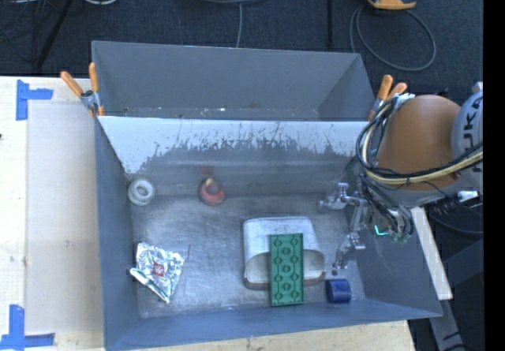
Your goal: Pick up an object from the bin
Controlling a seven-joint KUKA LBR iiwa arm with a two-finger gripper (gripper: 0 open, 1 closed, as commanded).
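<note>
My gripper point(344, 225) hangs at the right side of the bin, open, with nothing between its two metal fingers point(334, 200). Just below the lower finger a small blue block point(338, 289) lies near the front right corner. To the gripper's left a green studded plate point(286, 268) rests on top of a white rounded pad point(272, 240) with a tan underside.
Farther left lie a crumpled silver wrapper point(158, 269) at the front left, a small white tape roll point(142, 191) by the left wall and a reddish-pink knob-shaped thing point(211, 191) towards the back. The arm's orange cover and cables sit over the right rim.
</note>
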